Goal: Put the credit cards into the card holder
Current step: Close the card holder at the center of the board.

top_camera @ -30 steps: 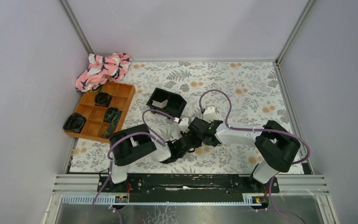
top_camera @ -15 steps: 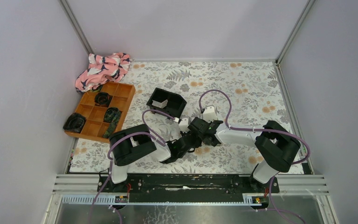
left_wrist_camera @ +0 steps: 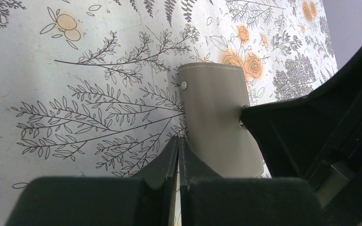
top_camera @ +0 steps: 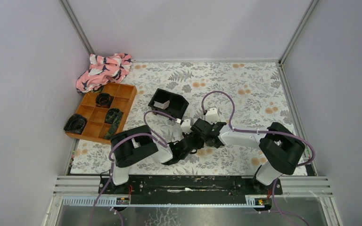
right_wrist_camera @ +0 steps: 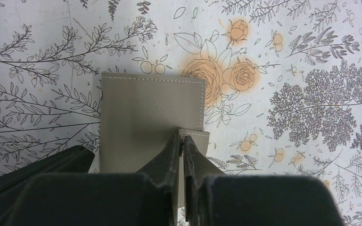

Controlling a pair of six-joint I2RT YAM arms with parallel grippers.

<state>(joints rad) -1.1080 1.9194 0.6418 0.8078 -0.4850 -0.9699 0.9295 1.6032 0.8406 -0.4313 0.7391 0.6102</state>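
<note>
Left hand shut on nothing, right hand pinched shut on card holder.

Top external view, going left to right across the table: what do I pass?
orange compartment tray → black tray → right arm's elbow

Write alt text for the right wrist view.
The right gripper pinches a small flap at the edge of the grey-taupe card holder, which lies flat on a floral tablecloth. No cards are visible.
</note>
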